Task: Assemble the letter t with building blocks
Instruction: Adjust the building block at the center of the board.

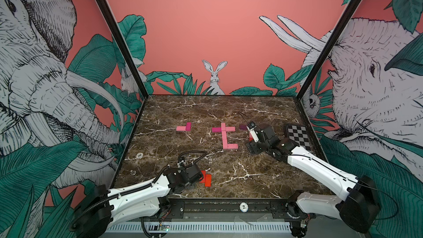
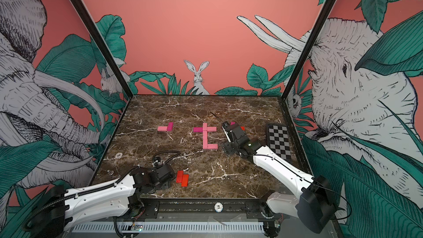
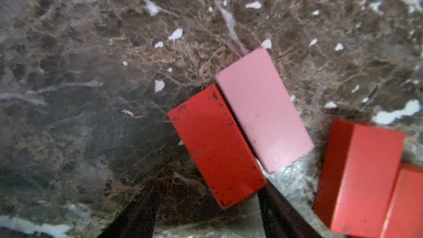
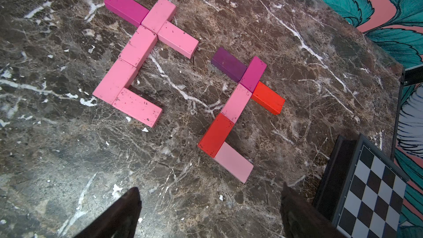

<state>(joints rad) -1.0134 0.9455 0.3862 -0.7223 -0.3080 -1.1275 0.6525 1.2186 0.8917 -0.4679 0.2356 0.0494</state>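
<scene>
In the left wrist view a scuffed red block (image 3: pixel 217 145) lies flat beside a pale pink block (image 3: pixel 263 111). My left gripper (image 3: pixel 209 193) is open, low over the table. The red block's near end sits between its fingers; one finger (image 3: pixel 279 211) is at the block's corner and the other stands clear. Two more red blocks (image 3: pixel 366 179) lie close by and also show in a top view (image 1: pixel 205 178). My right gripper (image 4: pixel 209 188) is open and holds nothing, near a mixed-colour t (image 4: pixel 238 104) and a pink t (image 4: pixel 142 53).
A pink and a magenta block (image 1: pixel 184 127) lie at the back left. A checkerboard plate (image 1: pixel 298 136) rests by the right wall, close to my right arm. A small round token (image 1: pixel 139 155) sits near the left wall. Walls enclose the marble table (image 1: pixel 229 111).
</scene>
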